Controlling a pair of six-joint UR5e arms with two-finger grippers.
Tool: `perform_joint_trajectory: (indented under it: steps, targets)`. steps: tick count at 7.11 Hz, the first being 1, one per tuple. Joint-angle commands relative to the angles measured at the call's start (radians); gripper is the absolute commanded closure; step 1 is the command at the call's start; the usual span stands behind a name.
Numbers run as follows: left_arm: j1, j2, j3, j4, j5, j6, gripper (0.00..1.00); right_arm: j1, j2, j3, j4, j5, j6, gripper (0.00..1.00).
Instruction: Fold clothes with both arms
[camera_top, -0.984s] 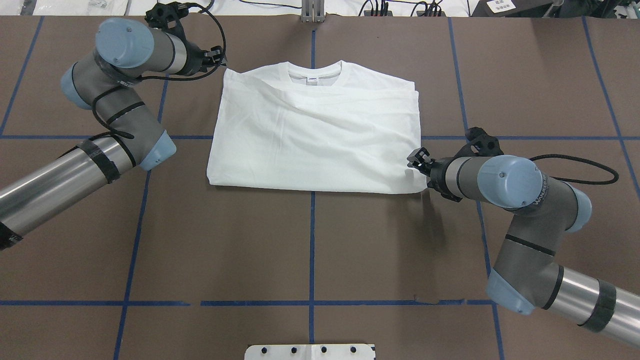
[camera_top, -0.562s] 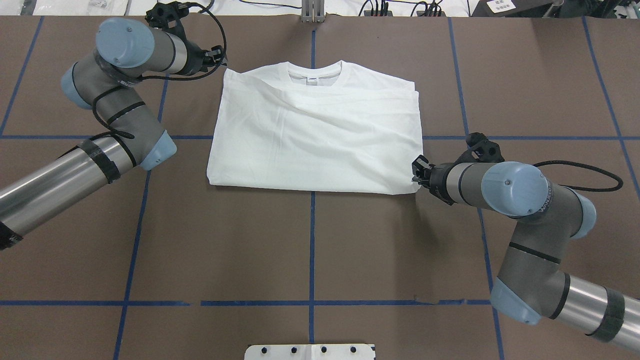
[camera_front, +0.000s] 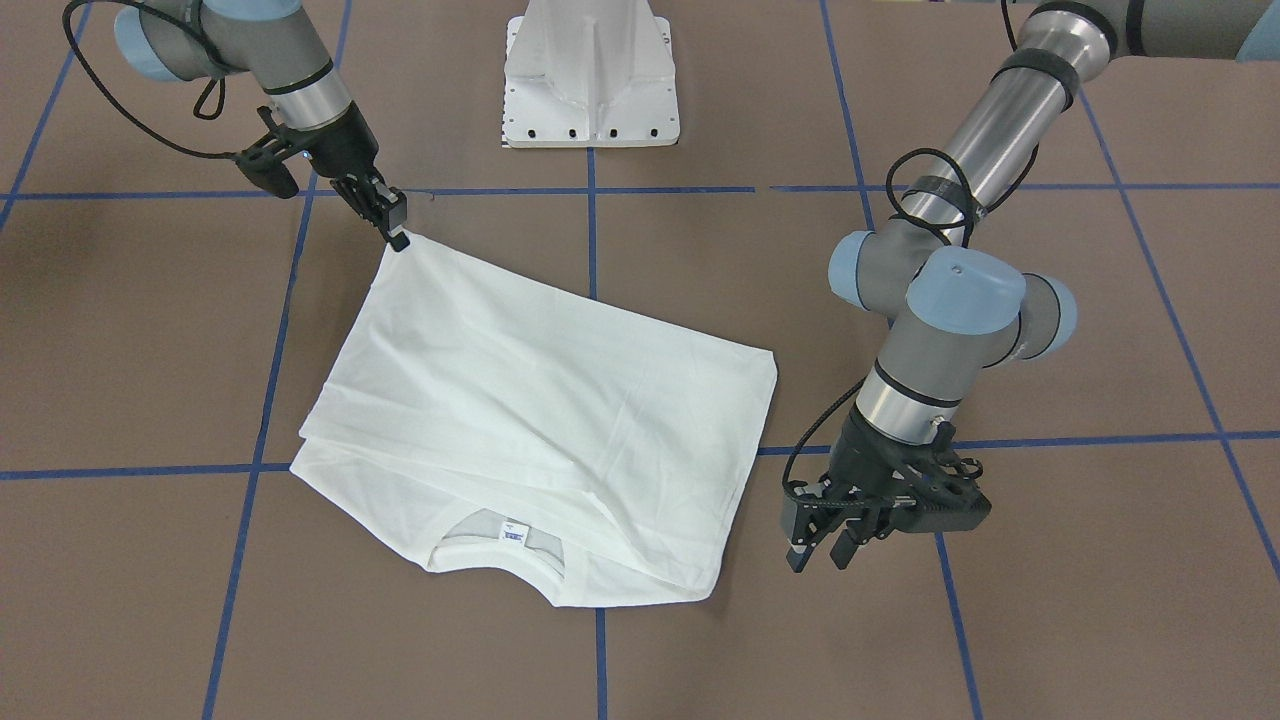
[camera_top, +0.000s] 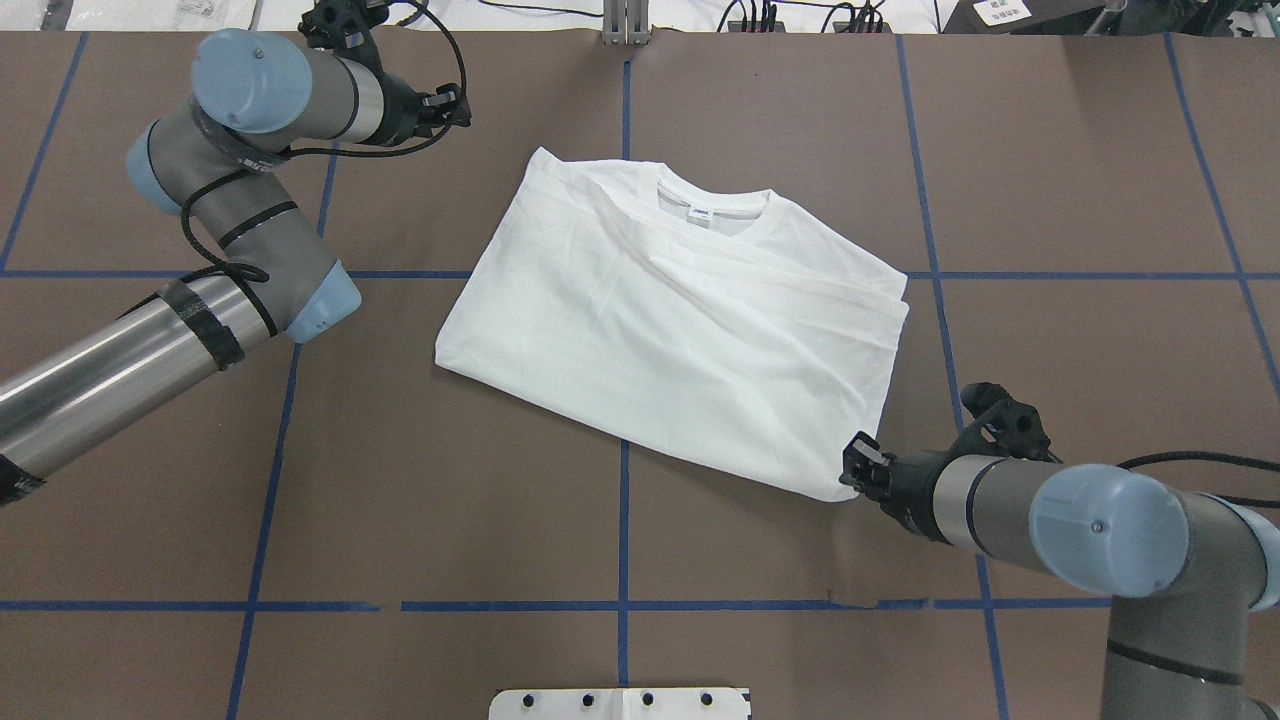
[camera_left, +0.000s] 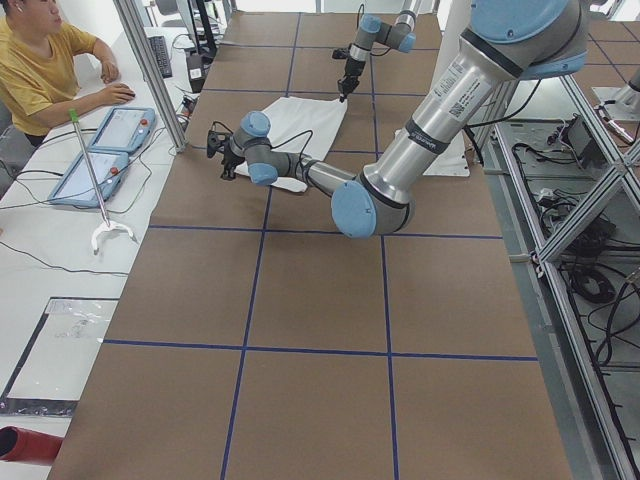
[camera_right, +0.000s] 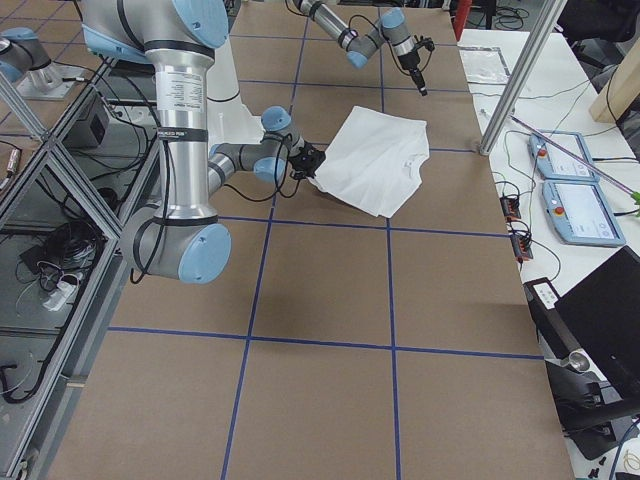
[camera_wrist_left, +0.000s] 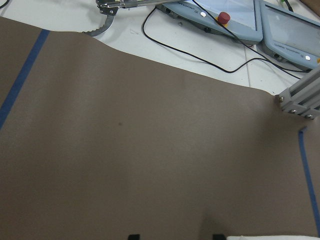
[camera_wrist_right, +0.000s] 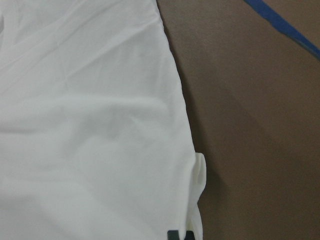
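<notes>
Bearing an unreadable neck label (camera_top: 697, 211), T-shirt (camera_top: 680, 330) lies folded.

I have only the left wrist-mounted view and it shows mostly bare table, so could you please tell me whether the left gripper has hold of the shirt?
Observer: No. The left gripper is open and empty, beside the collar end of the T-shirt, not touching it.
Operator: Thank you. Does the right gripper have the shirt?
Observer: Yes. The right gripper is shut on the corner diagonally opposite your gripper, at the end away from the collar.
Operator: And how does the shirt lie?
Observer: It lies folded and skewed to the blue tape lines, with the neck label facing up.
</notes>
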Motion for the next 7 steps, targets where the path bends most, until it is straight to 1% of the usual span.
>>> perform_joint_trajectory:
  steps: [1, 2, 3, 4, 5, 6, 7]
  targets:
    - [0.068, 0.056, -0.160, -0.003, -0.157, -0.164, 0.42, -0.201, -0.013, 0.211, -0.368, 0.027, 0.010, 1.00]
    - [0.108, 0.108, -0.250, 0.002, -0.179, -0.256, 0.42, -0.278, -0.022, 0.213, -0.375, 0.062, 0.011, 0.99]
    - [0.186, 0.167, -0.373, 0.023, -0.187, -0.365, 0.38, -0.319, -0.024, 0.227, -0.374, 0.057, 0.021, 0.01]
    - [0.231, 0.227, -0.455, 0.081, -0.188, -0.399, 0.26, -0.318, -0.025, 0.276, -0.374, 0.052, 0.056, 0.00]
    - [0.248, 0.269, -0.475, 0.113, -0.187, -0.421, 0.17, -0.247, -0.015, 0.308, -0.374, 0.052, 0.064, 0.00]
    - [0.275, 0.275, -0.456, 0.121, -0.184, -0.445, 0.15, -0.137, 0.019, 0.305, -0.374, 0.055, 0.064, 0.00]
    - [0.300, 0.281, -0.454, 0.135, -0.178, -0.464, 0.14, -0.011, 0.112, 0.242, -0.375, 0.057, 0.058, 0.00]
